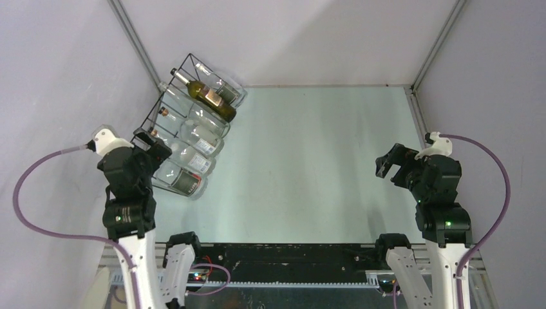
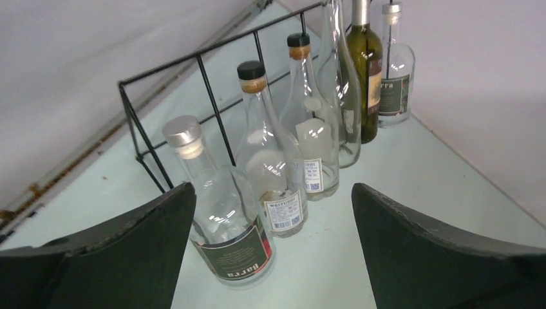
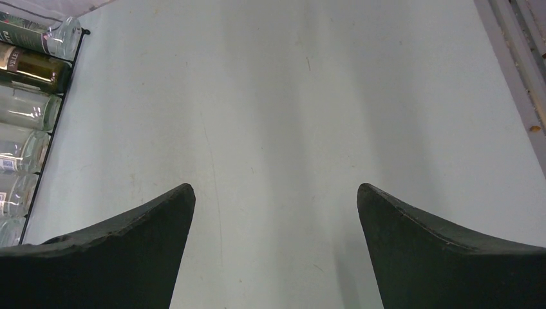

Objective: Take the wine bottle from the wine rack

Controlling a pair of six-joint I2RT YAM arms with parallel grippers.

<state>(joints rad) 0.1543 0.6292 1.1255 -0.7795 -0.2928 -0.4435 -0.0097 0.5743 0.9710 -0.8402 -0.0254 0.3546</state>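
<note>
The black wire wine rack (image 1: 169,96) stands at the table's back left and holds several bottles lying side by side. One is a dark green wine bottle (image 1: 214,98) with a tan label; the others are clear glass. In the left wrist view the rack (image 2: 207,82) frames the bottle necks, with the green bottle (image 2: 366,61) far in the row. My left gripper (image 1: 153,145) is open and empty at the rack's near end. Beyond its fingertips (image 2: 272,188) lies a clear bottle with a dark label (image 2: 228,238). My right gripper (image 1: 388,164) is open and empty, far to the right.
The pale table (image 1: 309,161) is walled on three sides, with metal rails at the corners. In the right wrist view the open gripper (image 3: 275,187) hangs over bare table, and the rack's edge (image 3: 55,122) and the bottle bases (image 3: 26,106) show at far left.
</note>
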